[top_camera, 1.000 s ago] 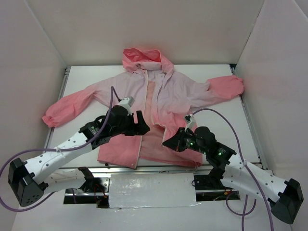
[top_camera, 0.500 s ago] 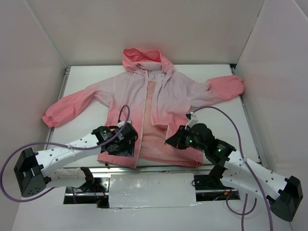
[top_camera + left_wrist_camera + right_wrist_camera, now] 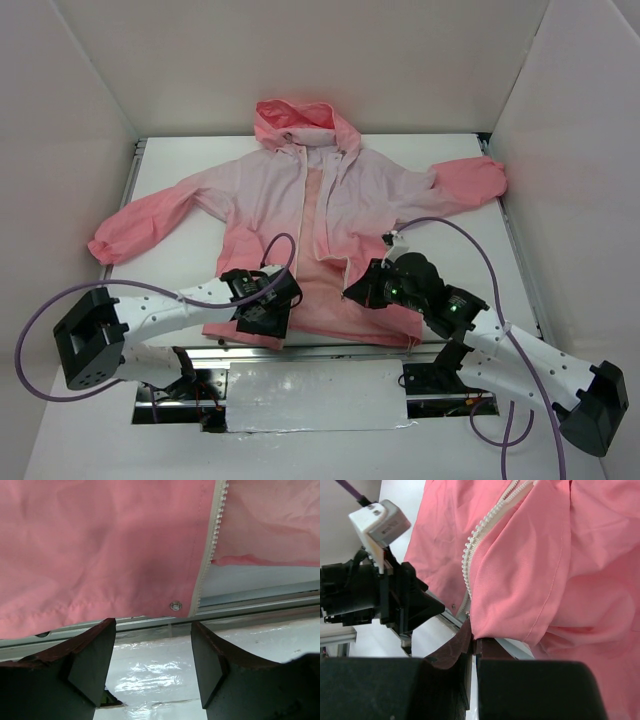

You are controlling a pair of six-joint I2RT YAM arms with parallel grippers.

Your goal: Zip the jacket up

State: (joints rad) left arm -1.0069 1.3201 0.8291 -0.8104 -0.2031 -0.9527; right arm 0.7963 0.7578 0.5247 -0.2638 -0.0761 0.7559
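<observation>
Hiding spots: from above, the left gripper [image 3: 266,322] covers its own fingertips and the hem beneath. Both wrist views crop the jacket [image 3: 350,200] to its coral lower front.
Jacket: we see it spread flat on the white table [image 3: 180,165], hood at the far end, sleeves out, front unzipped, hem at the near edge.
Left gripper: fingers well apart, holding nothing; the zipper [image 3: 207,555] end and a metal eyelet [image 3: 175,605] sit just beyond the gap.
Right gripper [image 3: 472,641]: closed, pinching the other front panel's edge beside its zipper teeth.
</observation>
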